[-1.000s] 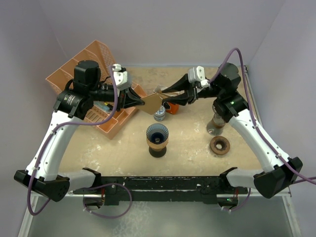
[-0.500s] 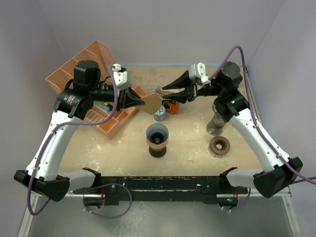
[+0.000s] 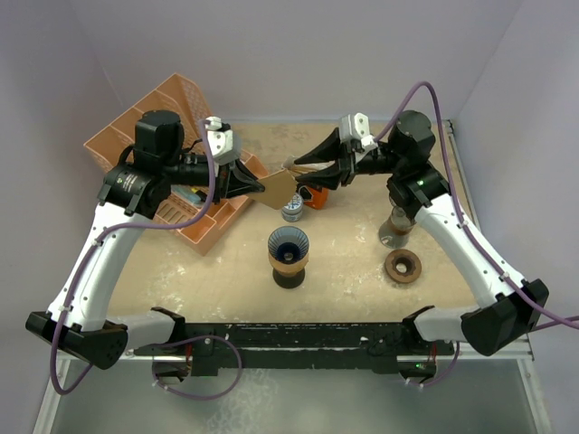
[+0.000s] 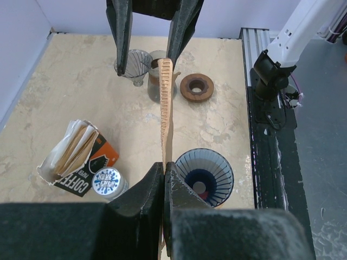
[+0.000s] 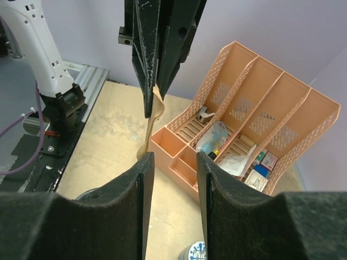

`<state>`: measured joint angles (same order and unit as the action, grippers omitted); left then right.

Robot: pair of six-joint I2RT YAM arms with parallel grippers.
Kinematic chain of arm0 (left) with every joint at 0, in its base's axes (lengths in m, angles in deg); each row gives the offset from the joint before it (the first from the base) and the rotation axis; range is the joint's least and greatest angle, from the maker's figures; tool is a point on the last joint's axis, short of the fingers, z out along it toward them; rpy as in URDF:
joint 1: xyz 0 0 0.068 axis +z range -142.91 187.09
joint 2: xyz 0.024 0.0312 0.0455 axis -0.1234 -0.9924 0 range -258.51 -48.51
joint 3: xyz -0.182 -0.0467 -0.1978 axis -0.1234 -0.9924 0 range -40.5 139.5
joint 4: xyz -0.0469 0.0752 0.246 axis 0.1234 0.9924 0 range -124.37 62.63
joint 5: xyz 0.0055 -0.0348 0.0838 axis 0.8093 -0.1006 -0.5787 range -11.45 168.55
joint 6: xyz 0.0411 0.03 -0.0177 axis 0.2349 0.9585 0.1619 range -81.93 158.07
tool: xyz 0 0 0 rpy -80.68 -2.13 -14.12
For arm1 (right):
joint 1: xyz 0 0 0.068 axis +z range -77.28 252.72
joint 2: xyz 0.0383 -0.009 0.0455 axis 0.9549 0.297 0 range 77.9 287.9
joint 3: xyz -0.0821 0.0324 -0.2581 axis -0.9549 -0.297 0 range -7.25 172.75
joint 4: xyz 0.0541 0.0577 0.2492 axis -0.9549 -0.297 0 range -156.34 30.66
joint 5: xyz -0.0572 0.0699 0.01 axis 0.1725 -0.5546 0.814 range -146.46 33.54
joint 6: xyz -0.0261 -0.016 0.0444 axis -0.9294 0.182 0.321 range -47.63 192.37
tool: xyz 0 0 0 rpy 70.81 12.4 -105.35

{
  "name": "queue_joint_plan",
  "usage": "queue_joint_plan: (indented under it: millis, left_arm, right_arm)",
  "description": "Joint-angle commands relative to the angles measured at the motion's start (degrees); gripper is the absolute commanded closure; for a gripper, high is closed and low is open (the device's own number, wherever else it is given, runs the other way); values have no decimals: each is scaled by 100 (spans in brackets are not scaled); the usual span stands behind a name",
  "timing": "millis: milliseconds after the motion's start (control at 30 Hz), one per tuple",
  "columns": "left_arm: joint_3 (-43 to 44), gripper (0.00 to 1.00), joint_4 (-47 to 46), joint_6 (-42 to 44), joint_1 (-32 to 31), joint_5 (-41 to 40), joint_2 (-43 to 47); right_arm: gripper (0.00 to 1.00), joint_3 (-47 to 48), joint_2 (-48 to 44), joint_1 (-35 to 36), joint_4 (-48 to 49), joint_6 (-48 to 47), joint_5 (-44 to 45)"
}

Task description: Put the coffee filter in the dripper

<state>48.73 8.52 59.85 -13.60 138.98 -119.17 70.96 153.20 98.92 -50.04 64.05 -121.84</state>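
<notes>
Main worry on this table (image 3: pixel 362 271): the two arms meet nose to nose in the air over the back half, while the dripper sits lower and nearer the bases. So nothing is lined up over it.

The left arm (image 3: pixel 99 253) reaches in from beside the orange rack (image 3: pixel 127 136) with its forearm roughly level. The right arm (image 3: pixel 461 244) comes in from the other side, pointing straight back at it. The dripper (image 3: pixel 289 246) stands upright mid-table, mouth open, well apart from both hands.

The left hand (image 3: pixel 261 186) is pressed together on one edge of the coffee filter (image 3: pixel 280 188), holding it up on edge and folded flat. The right hand (image 3: pixel 298 174) is spread, with the filter's far edge right at its fingertips. I can't tell if one finger brushes the paper, but it isn't pinching anything.

What I reckon goes wrong from here: it's thin, floppy paper and it's closed flat. If the right hand closes on both layers, it won't open into a cone, and it'll perch on the rim instead of seating. Pull too hard against the left pinch and it tears or slips out.
</notes>
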Motion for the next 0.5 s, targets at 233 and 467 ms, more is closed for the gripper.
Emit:
queue_joint_plan:
  millis: [233,467]
  left_arm:
    - [217,100,-106,57,25,-29,-26]
    - [228,100,-142,47,25,-39,-47]
  right_arm:
    - [58,151,-132,0,90,41,-434]
    - [57,132,-35,4,120,97,-433]
